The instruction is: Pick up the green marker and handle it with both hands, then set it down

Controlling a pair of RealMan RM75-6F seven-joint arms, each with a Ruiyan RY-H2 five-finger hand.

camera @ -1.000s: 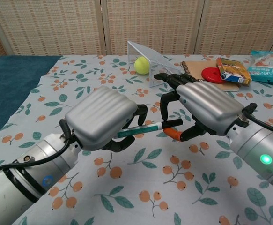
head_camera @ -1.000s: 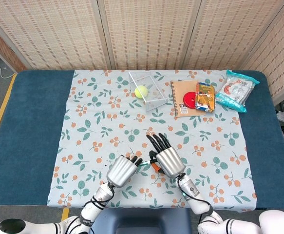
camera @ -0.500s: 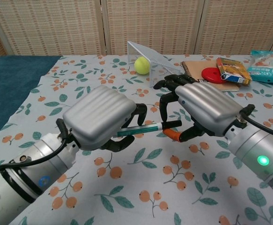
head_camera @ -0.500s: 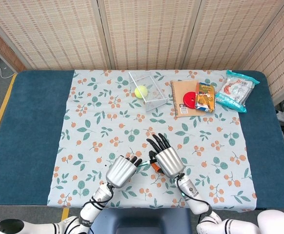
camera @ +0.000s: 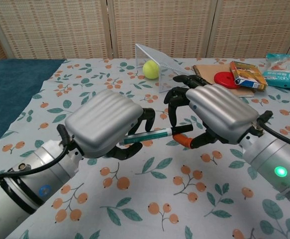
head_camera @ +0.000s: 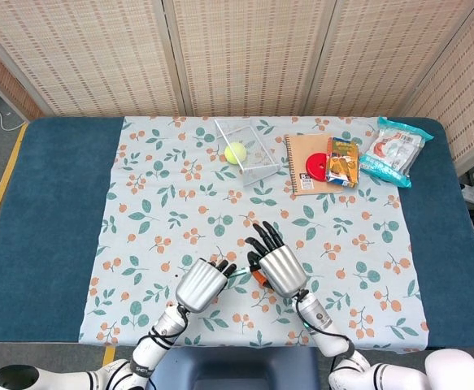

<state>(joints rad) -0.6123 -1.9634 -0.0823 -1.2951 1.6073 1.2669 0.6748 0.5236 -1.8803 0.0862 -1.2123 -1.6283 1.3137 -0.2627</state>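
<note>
The green marker [camera: 157,133] with a black cap lies almost level above the floral cloth, and my left hand [camera: 102,129] grips its left end from the side. My right hand [camera: 219,112] hovers at the cap end. Its fingers [camera: 173,105] curl down around the cap, and an orange-tipped thumb [camera: 184,141] sits just below with a small gap. In the head view the left hand [head_camera: 202,284] and right hand [head_camera: 279,266] sit side by side near the table's front edge. Only a sliver of the marker [head_camera: 241,274] shows between them there.
A tipped clear box [camera: 167,67] with a yellow-green ball [camera: 151,69] lies behind the hands. To the back right are a notebook [camera: 204,72] carrying a red disc [camera: 226,78] and an orange packet [camera: 247,74], then a snack bag [camera: 286,69]. The blue table [head_camera: 50,203] borders the floral cloth [head_camera: 163,203].
The right hand's fingers have curled in further around the marker's cap end. The left hand has tilted slightly, keeping hold of the marker.
</note>
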